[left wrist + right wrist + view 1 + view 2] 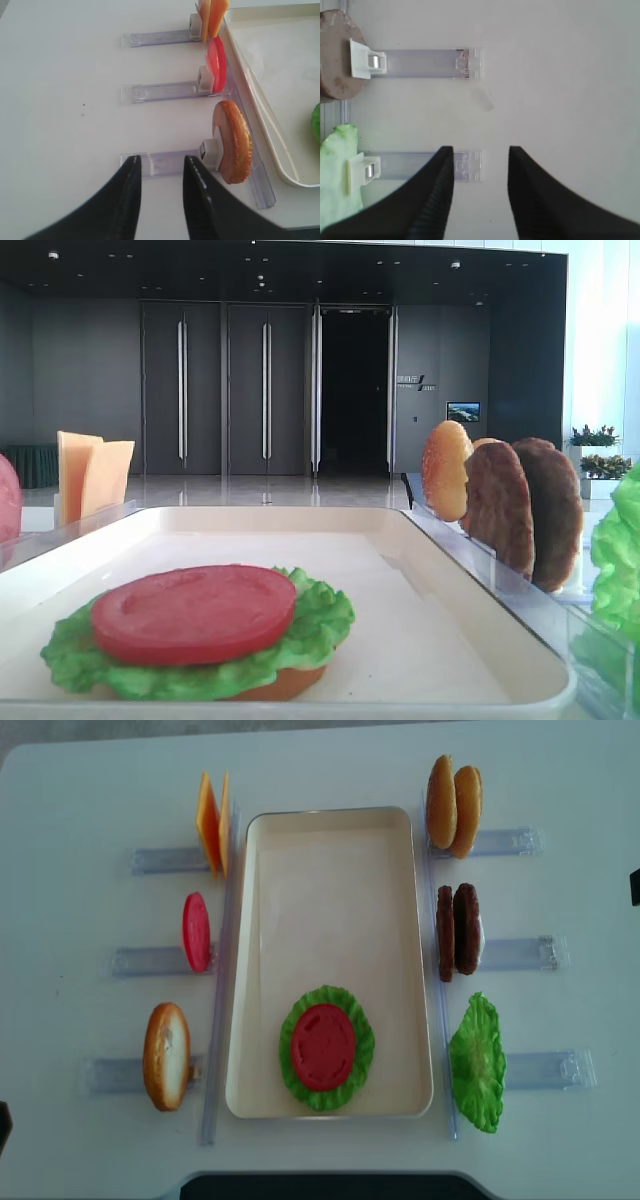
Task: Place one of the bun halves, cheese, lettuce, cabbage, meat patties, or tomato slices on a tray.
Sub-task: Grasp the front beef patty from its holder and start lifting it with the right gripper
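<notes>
While both end effectors (480, 192) (160, 192) hang spread and empty, tomato (323, 1047) tops lettuce (292, 1055) on the tray's (330, 870) lower part.

Cream-white tray (330, 870), red tomato slice (323, 1047) over frilly bright green lettuce (360, 1065), dark brown rough patties (457, 930), golden-tan speckled bun halves (453, 804), pale orange cheese (211, 820), white worktop (80, 800), black tools (160, 172).

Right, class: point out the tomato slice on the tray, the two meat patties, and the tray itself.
tomato slice (323, 1047), overhead view, centre of its red face.
meat patties (466, 928), overhead view, top edge of the right-hand patty.
tray (330, 890), overhead view, bare floor.
</notes>
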Robot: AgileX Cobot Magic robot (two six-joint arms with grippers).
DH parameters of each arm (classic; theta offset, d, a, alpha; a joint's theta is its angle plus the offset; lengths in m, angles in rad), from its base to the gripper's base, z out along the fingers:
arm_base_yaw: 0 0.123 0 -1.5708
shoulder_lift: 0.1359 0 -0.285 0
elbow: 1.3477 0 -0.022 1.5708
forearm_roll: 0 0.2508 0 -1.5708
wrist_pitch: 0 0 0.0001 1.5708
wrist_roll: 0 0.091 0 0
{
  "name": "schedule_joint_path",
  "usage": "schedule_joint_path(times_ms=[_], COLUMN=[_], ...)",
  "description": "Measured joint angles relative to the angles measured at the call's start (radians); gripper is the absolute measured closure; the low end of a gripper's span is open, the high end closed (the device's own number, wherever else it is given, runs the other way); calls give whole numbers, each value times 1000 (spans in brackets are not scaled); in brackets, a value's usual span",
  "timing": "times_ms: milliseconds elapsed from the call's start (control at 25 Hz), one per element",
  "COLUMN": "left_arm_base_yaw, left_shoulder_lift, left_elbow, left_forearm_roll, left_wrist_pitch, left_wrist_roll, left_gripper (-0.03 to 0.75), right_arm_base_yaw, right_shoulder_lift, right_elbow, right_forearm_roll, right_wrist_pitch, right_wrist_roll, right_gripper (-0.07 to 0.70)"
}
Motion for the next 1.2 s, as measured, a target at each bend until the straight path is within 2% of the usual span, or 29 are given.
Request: schedule_joint_path(times_ms=[120, 280, 480, 600, 760, 1200], left_arm_base_yaw=[0, 0, 0, 0, 0, 0], left_shoulder_lift=[0, 0, 0, 0, 0, 0], left_elbow=[0, 0, 0, 0, 0, 0], left_forearm_roll=[0, 0, 0, 0, 0, 0], left_wrist_pitch=[0, 0, 0, 0, 0, 0], left_wrist_roll=[0, 0, 0, 0, 0, 0], left_gripper=[492, 493, 494, 494, 496, 496], right_arm_base_yaw=[32, 170, 400, 484, 529, 535], right_shoulder_lift=[0, 0, 9, 50, 147, 330], right_elbow=[0, -6, -12, -29, -62, -161], right_forearm_roll=[-3, -6, -10, -10, -8, 106], right_wrist_pitch=[1, -20, -143, -183, -195, -228], right_wrist_roll=[-7, 63, 253, 335, 389, 395], right_gripper=[318, 267, 259, 258, 258, 258])
